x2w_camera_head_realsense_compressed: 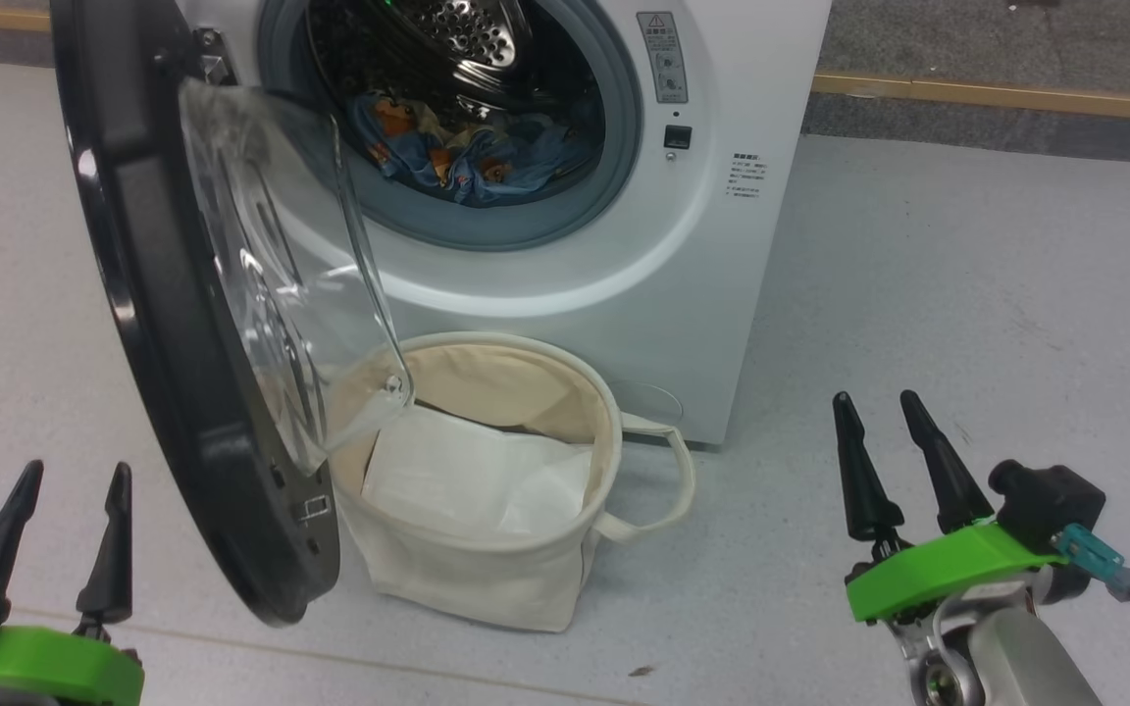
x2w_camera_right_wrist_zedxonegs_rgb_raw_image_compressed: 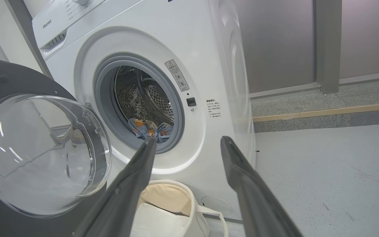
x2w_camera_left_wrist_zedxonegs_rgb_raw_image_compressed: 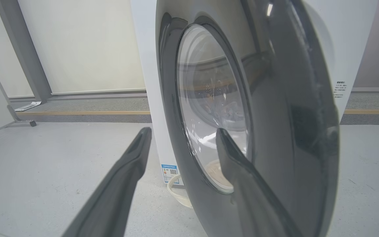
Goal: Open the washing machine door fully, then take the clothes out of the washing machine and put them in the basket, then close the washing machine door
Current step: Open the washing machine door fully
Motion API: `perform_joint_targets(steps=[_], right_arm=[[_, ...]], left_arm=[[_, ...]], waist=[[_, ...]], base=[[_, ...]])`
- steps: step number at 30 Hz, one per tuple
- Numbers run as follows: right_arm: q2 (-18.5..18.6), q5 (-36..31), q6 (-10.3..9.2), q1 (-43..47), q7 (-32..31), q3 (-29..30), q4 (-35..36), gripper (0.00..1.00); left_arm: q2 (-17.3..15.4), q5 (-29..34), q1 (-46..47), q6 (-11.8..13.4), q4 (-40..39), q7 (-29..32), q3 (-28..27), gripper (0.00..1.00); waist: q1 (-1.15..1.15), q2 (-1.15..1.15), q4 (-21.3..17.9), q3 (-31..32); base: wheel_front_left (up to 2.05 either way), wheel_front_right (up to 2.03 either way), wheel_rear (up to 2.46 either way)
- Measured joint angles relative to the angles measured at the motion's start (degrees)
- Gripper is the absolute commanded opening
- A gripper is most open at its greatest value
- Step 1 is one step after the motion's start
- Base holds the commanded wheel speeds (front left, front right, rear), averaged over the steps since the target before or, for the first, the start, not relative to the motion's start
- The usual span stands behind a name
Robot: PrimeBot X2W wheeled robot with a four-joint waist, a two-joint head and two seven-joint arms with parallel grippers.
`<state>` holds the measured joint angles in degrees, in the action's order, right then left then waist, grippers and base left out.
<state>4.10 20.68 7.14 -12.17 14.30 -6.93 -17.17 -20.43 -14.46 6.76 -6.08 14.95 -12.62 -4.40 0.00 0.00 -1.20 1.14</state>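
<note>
Left pincer (x2w_camera_head_realsense_compressed: 76,476) and right pincer (x2w_camera_head_realsense_compressed: 874,397) gape wide, empty; left wrist view adds blue label (x2w_camera_left_wrist_zedxonegs_rgb_raw_image_compressed: 169,171) on washing machine (x2w_camera_left_wrist_zedxonegs_rgb_raw_image_compressed: 145,65).

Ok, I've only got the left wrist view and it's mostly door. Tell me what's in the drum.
Observer: A blue garment with orange prints lies low at the front of the drum.
Operator: Now the basket. Tell me its contents.
Observer: The basket stands on the floor right in front of the washing machine, with a plain white folded sheet inside it.
Operator: Report the right gripper.
Observer: The right gripper is open and holds nothing, over the floor to the right of the basket.
</note>
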Motion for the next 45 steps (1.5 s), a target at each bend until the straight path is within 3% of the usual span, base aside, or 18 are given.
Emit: perform_joint_targets(steps=[39, 40, 41, 42, 45], right_arm=[[-0.6, -1.5, 0.0, -0.2, 0.0, 0.3, -2.8, 1.0], [-0.6, -1.5, 0.0, -0.2, 0.0, 0.3, -2.9, 1.0], [-0.6, -1.5, 0.0, -0.3, 0.0, 0.3, -3.1, 1.0], [-0.6, -1.5, 0.0, -0.3, 0.0, 0.3, -3.3, 1.0], [-0.6, -1.5, 0.0, -0.2, 0.0, 1.0, -3.5, 1.0]], left_arm=[[-0.2, -5.4, 0.1, -0.5, 3.1, -0.2, 2.6, 1.0], [0.0, -6.3, 0.1, -0.5, 3.1, -0.4, 2.3, 0.82], [0.0, -7.3, 0.1, -0.6, 3.1, -0.5, 2.1, 0.06], [0.0, -8.0, 0.2, -0.6, 3.2, -0.6, 1.7, 0.0], [0.4, -10.7, 1.2, -0.6, 2.8, -0.7, 0.5, 0.0]], waist=[[0.0, 0.0, 1.3, 0.7], [0.0, 0.0, 1.4, 0.6], [0.0, 0.0, 1.4, 0.6], [0.0, 0.0, 1.5, 0.6], [0.0, 0.0, 2.1, 0.6]], base=[[0.0, 0.0, 0.0], [0.0, 0.0, 0.0], [0.0, 0.0, 0.0], [0.0, 0.0, 0.0], [0.0, 0.0, 0.0]])
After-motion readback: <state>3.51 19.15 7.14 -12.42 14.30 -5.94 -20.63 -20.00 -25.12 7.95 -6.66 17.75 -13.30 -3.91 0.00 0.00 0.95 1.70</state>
